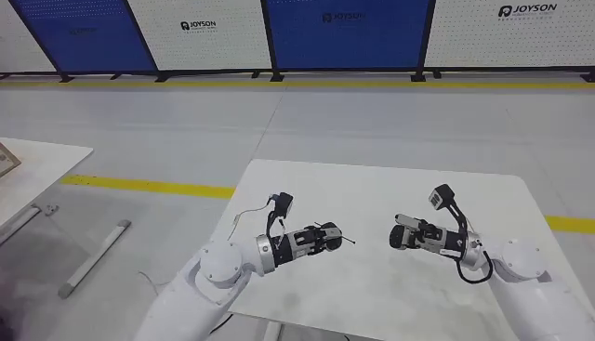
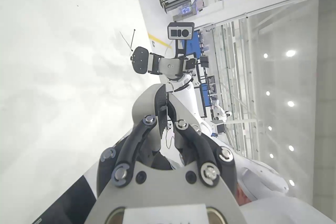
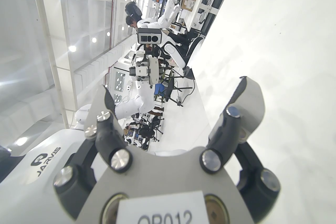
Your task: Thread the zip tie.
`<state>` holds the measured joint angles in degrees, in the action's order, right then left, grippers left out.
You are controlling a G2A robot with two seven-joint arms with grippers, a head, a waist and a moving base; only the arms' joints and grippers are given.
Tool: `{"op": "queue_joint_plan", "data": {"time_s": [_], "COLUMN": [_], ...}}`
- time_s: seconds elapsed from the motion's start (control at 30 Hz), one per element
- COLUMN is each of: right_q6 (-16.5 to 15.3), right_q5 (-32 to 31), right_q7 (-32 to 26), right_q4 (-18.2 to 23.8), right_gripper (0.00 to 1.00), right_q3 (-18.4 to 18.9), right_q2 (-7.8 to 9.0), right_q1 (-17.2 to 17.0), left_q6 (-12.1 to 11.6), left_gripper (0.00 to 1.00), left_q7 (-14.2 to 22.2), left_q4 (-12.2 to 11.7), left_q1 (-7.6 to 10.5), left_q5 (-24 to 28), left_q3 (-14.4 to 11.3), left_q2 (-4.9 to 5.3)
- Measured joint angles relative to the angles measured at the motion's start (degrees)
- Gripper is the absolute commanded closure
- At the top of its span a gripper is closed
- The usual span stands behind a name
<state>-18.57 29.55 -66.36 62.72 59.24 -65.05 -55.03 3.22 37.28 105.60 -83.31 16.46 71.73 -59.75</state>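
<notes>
White surface (image 1: 372, 188); yellow floor line (image 1: 149, 186); blue and white panels (image 1: 344, 16) behind. Zip tie (image 1: 347, 240): thin black strip between the hands, held in left hand (image 1: 333, 237), whose fingers are pressed together. Right hand (image 1: 396, 236) fingers spread apart.

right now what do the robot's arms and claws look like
The left arm and right arm are glossy white and rounded, black at the wrists. The left claw and right claw have grey plates, black linkage bars with silver pins, and white labels. Each wrist carries a black camera bracket and cable.
</notes>
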Motion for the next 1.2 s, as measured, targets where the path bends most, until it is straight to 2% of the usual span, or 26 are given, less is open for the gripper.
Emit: {"op": "queue_joint_plan", "data": {"time_s": [0.13,0.2,0.33,0.5,0.83,0.9,0.97,1.03,1.1,1.2], "right_q6": [0.00,0.00,0.00,0.00,0.00,0.00,0.00,0.00,0.00,0.00], "right_q5": [0.00,0.00,0.00,0.00,0.00,0.00,0.00,0.00,0.00,0.00], "right_q7": [0.00,0.00,0.00,0.00,0.00,0.00,0.00,0.00,0.00,0.00], "right_q4": [0.00,0.00,0.00,0.00,0.00,0.00,0.00,0.00,0.00,0.00], "right_gripper": [0.00,0.00,0.00,0.00,0.00,0.00,0.00,0.00,0.00,0.00], "right_q3": [0.00,0.00,0.00,0.00,0.00,0.00,0.00,0.00,0.00,0.00], "right_q2": [0.00,0.00,0.00,0.00,0.00,0.00,0.00,0.00,0.00,0.00], "right_q1": [0.00,0.00,0.00,0.00,0.00,0.00,0.00,0.00,0.00,0.00], "left_q6": [-0.05,0.12,1.41,1.63,1.56,2.89,6.09,7.95,8.82,8.77], "left_gripper": [1.00,1.00,1.00,1.00,1.00,1.00,1.00,1.00,1.00,1.00], "left_q7": [-0.44,-1.41,-0.24,0.63,0.66,-0.92,-6.19,-8.93,-9.05,-8.84], "left_q4": [-0.10,-0.41,-0.93,-2.08,-2.10,-2.35,-1.51,-1.29,-1.18,-1.15], "left_q1": [-0.04,-0.21,-0.37,-0.34,-0.33,-0.26,-0.11,0.54,1.12,1.15], "left_q5": [-0.39,-2.50,-6.58,-5.57,-5.47,-7.05,-12.32,-16.04,-18.08,-18.09], "left_q3": [-0.13,-0.61,-1.04,-0.87,-0.87,-1.14,-3.29,-4.97,-6.06,-6.13], "left_q2": [-0.01,0.03,0.38,0.49,0.48,0.45,0.16,0.00,-0.06,-0.07]}}
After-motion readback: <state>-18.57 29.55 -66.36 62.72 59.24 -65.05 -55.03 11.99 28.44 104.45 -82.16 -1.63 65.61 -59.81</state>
